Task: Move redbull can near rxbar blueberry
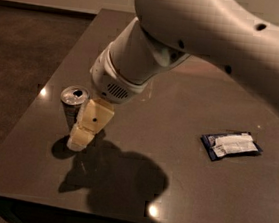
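Observation:
The redbull can [72, 102] stands upright near the table's left edge; only its silver top and upper left side show. My gripper [79, 138] is right at the can, its cream finger covering the can's right side and lower body. The far finger is hidden. The rxbar blueberry [231, 145], a dark blue wrapper with a white label patch, lies flat at the right of the table, far from the can.
The dark grey table [181, 188] has its left edge just beside the can and its front edge low in the view. My large white arm [198, 34] reaches in from the upper right, over the middle of the table. Dark floor lies to the left.

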### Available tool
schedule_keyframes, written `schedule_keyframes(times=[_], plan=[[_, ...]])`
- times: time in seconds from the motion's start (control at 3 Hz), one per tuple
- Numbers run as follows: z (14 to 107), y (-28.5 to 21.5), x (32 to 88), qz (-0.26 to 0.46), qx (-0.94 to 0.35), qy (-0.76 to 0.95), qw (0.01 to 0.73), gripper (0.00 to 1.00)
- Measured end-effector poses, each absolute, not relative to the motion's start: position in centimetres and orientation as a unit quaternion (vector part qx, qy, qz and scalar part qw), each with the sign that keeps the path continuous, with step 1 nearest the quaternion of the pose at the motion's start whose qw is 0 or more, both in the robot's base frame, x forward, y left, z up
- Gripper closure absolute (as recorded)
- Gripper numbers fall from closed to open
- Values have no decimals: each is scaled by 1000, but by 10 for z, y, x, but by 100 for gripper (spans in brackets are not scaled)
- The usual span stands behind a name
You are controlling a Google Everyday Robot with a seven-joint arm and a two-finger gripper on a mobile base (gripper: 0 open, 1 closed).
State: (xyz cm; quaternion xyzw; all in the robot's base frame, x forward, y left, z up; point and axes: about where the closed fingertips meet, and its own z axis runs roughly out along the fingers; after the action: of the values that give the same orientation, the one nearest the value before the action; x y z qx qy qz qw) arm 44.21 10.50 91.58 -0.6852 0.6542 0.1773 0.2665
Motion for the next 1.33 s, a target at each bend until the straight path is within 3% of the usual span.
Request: schedule_keyframes(times=[0.33, 1.0, 1.33], plan=[[913, 116, 444, 187, -688, 651, 261, 16], [919, 122, 447, 207, -690, 645, 257, 62], [937, 98, 460, 204, -678, 654, 266, 93]])
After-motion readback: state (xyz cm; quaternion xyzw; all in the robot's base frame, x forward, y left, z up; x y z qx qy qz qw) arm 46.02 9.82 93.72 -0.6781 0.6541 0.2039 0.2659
